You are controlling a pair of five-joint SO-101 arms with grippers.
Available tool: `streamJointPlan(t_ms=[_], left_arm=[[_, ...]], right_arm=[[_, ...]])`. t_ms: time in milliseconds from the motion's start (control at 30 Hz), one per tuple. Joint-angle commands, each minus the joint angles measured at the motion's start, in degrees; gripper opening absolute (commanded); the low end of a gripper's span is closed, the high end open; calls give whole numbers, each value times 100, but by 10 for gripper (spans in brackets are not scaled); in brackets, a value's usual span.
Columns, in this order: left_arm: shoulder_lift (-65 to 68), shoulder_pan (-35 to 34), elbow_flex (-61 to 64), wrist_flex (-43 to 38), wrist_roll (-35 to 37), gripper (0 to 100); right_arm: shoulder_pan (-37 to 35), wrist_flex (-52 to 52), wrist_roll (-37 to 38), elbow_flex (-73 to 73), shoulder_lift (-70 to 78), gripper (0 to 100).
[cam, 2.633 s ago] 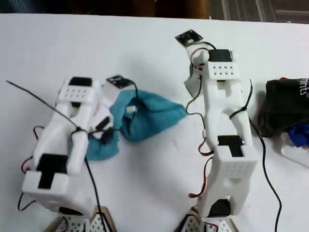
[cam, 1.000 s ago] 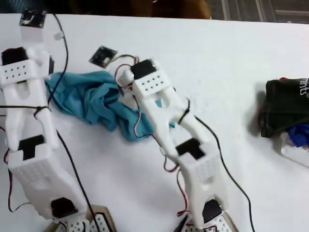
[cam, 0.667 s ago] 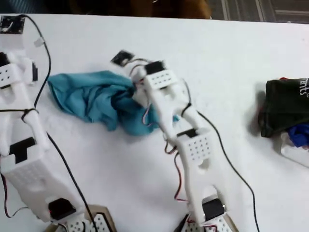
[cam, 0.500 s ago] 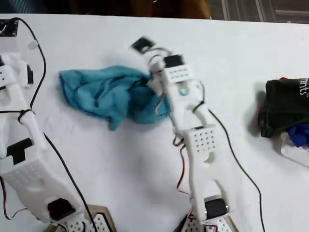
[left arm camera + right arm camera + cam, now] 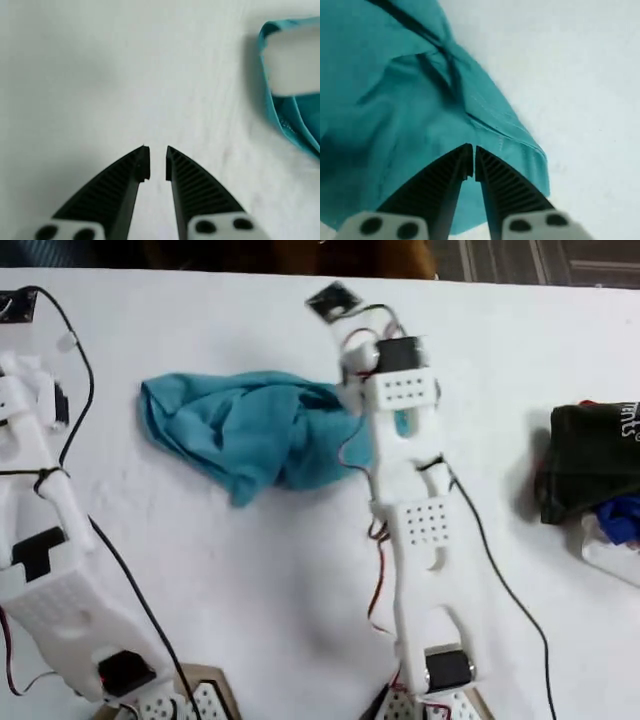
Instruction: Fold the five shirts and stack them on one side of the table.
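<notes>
I judge I'm at the spreading-out step: the right gripper [image 5: 472, 161] has its jaws pinched on the crumpled teal shirt [image 5: 250, 435], and next the left gripper [image 5: 155, 162], jaws barely parted and empty, needs the opposite edge.

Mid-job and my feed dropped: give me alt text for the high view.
A crumpled teal shirt lies on the white table, left of centre, with the right arm stretched over its right-hand edge. The left arm stands at the table's left edge, apart from the shirt. A dark folded garment sits at the far right edge.
</notes>
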Motion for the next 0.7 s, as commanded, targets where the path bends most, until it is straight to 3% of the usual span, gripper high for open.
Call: streamJointPlan(t_ms=[0,100,200,433,667], left_arm=[[-62,-193,-180,185,62,83],[-62,-519,-180,308,62,83],[-53,-853,-180,448,44,83],[-53,-1407,-180,510,26,83],[-62,-1415,365,457,9,83]], right_arm=[[-409,171,-18,-88,-295,31],[-927,171,-97,492,-558,113],[-1305,171,-949,1398,-980,181],[-1851,145,-3042,2541,-1815,176],[-2141,127,-3824,2541,-1842,176]])
